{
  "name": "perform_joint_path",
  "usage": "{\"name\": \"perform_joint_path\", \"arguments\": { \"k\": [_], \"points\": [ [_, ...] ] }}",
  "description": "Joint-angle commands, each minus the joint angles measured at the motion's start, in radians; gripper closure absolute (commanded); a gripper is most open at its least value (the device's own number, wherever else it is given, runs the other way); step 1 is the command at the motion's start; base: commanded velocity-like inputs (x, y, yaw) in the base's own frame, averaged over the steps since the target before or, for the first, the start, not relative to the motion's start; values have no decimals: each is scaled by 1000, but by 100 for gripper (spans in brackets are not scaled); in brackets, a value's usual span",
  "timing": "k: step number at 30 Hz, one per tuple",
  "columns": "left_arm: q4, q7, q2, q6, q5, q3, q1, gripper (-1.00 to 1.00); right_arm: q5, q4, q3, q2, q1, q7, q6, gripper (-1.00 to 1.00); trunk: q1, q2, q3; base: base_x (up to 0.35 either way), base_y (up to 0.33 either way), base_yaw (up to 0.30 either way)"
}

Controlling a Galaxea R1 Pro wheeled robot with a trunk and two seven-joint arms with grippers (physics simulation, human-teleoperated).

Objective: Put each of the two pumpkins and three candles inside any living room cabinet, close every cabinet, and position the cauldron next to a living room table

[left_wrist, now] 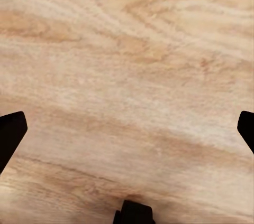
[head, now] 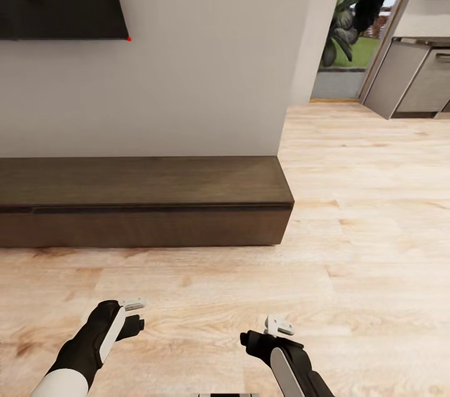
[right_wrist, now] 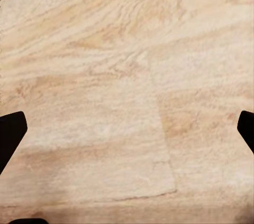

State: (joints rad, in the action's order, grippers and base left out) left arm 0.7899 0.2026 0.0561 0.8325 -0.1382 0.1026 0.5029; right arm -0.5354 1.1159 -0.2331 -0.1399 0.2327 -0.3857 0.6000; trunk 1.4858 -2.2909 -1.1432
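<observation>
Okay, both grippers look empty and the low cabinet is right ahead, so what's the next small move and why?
Probably turn the base or head to search the room. The cabinet looks closed with a bare top, and both the left gripper and right gripper hang open and empty over wood floor, with nothing to pick up here.

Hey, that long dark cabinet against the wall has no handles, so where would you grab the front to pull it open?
Probably the top edge of the cabinet front, at the dark gap under the flat top. Come from the floor side, pincer fingers hooked over that lip. Nothing else on the flat front offers a grip.
</observation>
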Motion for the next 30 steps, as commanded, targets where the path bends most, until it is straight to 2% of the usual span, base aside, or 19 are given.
{"name": "perform_joint_path", "arguments": {
  "k": [1, 30],
  "points": [
    [1, 8, 0, 4, -11, 0, 0, -100, -11, 1, -2, 0, 1, -10, 0, -100, -4, 7, 1, 0, 0, 0],
    [0, 8, 0, 4, -10, 0, 0, -100, -10, 1, -3, 0, 1, -7, -6, -100, -115, 210, 48, 0, 0, 0]
  ]
}}
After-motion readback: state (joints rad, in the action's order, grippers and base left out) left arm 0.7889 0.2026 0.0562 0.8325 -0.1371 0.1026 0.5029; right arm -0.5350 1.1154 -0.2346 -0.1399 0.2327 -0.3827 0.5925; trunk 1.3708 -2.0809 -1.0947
